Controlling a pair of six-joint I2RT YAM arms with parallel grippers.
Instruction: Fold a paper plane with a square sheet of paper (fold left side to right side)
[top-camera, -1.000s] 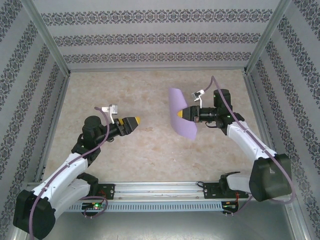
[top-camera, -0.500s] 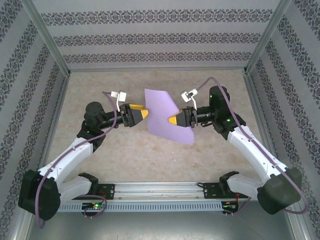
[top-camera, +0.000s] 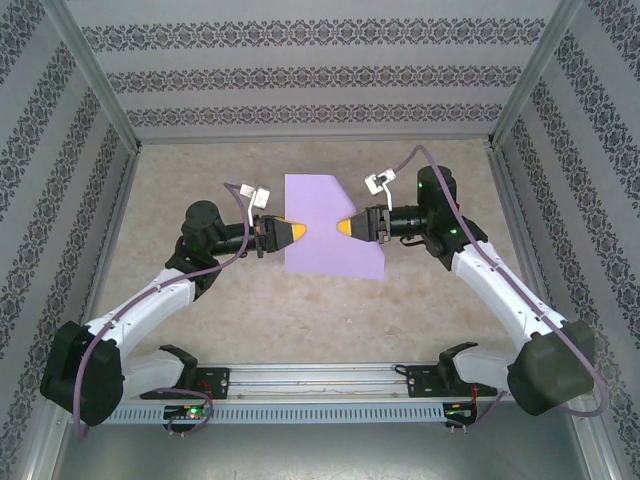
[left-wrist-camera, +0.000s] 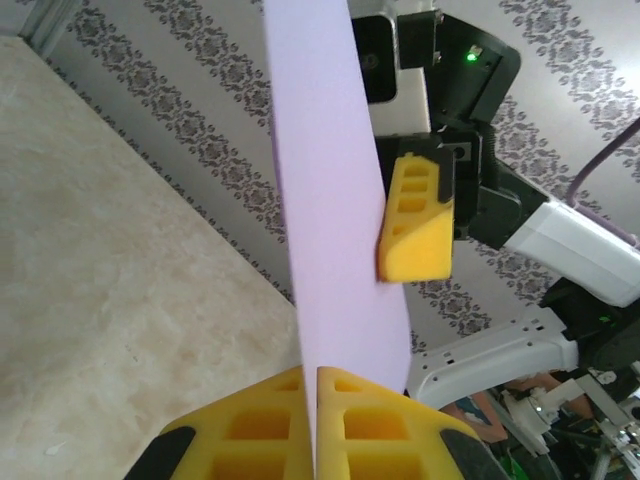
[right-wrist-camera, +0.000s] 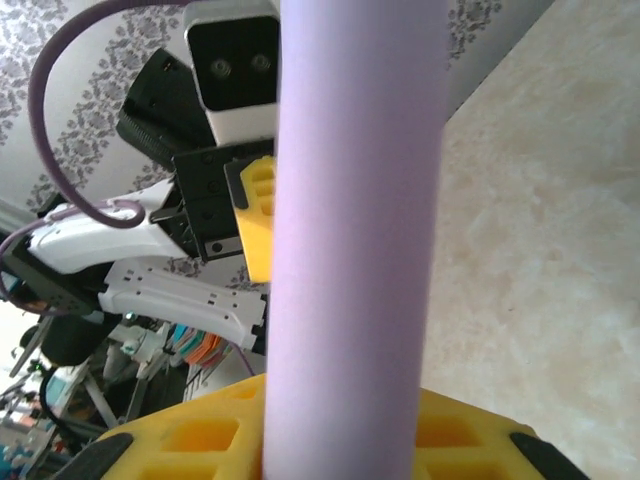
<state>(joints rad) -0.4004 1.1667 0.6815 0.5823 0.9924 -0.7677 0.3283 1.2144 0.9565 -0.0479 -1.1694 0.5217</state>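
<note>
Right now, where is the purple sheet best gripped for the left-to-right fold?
The middle of its left edge, from the left, jaws flat on both faces. The square sheet of paper is held in the air, that thin edge facing the left gripper, which is shut on it.

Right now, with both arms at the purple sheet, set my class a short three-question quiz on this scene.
1. True or false: the square sheet of paper has already been folded into a slim pointed dart.
2. The left gripper is: A) open above the sheet; B) shut on the sheet's edge; C) parked far from the sheet.
3. Fill in: in the top view, the right gripper meets the sheet at its ____ edge.

Key
1. False: its outline is broad and square.
2. B
3. right
</note>
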